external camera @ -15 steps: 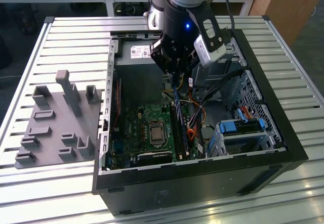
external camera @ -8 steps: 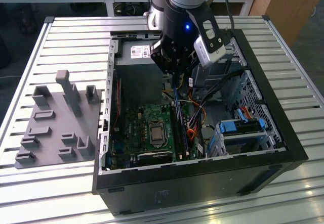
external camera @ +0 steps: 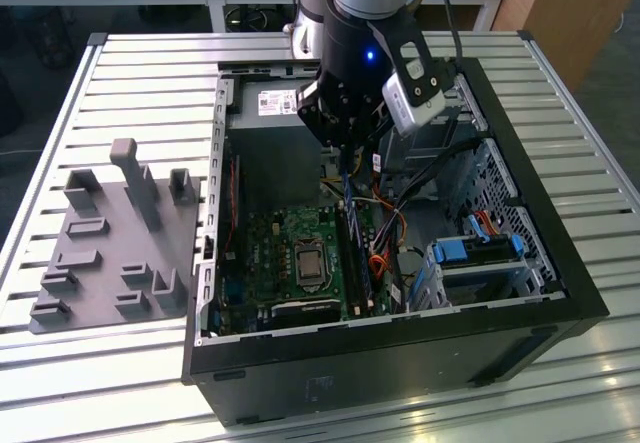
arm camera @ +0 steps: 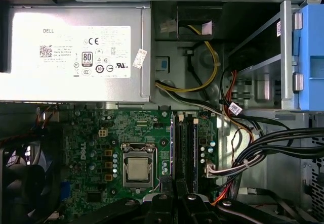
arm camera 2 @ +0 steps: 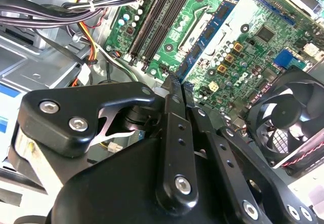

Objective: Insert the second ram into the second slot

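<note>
My tool point(external camera: 345, 148) was pressed together on the second ram point(arm camera 2: 210, 34). It pinched the upper edge, so the blue board with its dark chips hung down from the fingertips point(arm camera 2: 172, 97) inside the open computer case point(external camera: 350, 383). In the exterior view the stick hung just above the motherboard point(arm camera: 101, 143), over the pair of long memory slots point(arm camera: 185, 148) beside the processor socket point(arm camera: 137, 168). I judged it not yet seated, and I could not tell which slot it lined up with. I reckoned the stick was light and stiff, but thin and fragile. Its bare chips and edge contacts were best left alone. The hold belonged on the flat faces near the top edge, centred along its length, so the board stayed upright and would not twist or cock in a slot.
</note>
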Controlling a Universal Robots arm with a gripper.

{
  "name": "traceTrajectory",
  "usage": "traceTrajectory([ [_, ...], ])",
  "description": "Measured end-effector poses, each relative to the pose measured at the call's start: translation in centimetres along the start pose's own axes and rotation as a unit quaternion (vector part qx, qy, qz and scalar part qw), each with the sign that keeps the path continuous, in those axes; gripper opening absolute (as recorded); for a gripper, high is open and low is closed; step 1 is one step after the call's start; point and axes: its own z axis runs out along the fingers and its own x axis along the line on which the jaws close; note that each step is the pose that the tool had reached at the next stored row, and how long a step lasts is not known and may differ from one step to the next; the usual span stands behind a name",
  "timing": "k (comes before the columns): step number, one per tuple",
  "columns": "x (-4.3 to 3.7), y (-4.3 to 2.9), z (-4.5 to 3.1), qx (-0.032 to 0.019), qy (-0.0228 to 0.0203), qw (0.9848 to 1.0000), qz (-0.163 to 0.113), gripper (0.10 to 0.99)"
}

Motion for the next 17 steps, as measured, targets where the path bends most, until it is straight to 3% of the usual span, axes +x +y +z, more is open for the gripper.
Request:
traceTrajectory([
  [17, 0.0, -0.01, 0.39, 0.0, 0.0, 1.0, 0.0, 0.137],
])
